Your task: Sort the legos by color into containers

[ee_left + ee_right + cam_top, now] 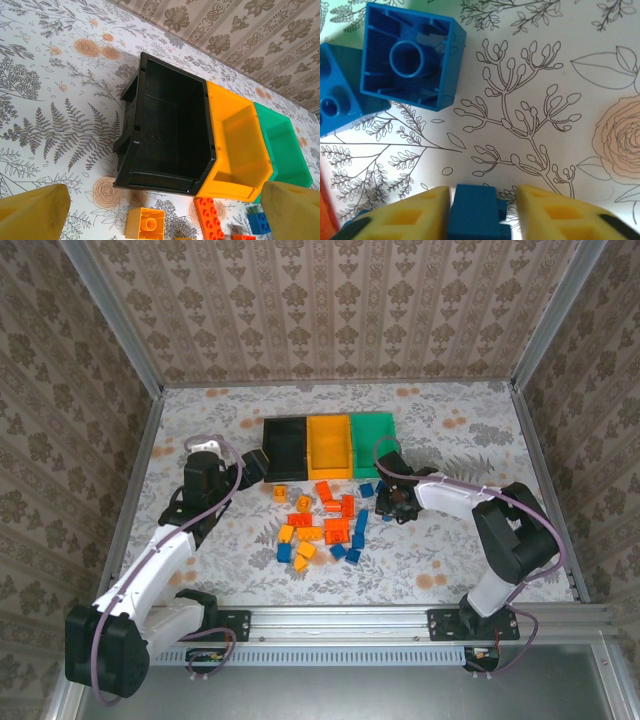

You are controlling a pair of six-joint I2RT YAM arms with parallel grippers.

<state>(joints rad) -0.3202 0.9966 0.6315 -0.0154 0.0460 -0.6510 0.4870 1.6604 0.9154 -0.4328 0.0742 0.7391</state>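
Currently, right gripper (482,196) pinching a blue lego (472,217) (two loose blue legos (412,55) just beyond), left gripper (165,217) spread wide before the black container (170,135), containers (328,445) row near the surface (450,550) far edge, scattered legos (322,525) mid-surface.

Left arm (160,560) reached forward, elbow bent. Left gripper (255,468) jaws spread wide. Right arm (500,540) folded inward, wrist pitched down. Right gripper (480,197) set low, fingers (420,212) closed against both sides of a blue brick (475,210).
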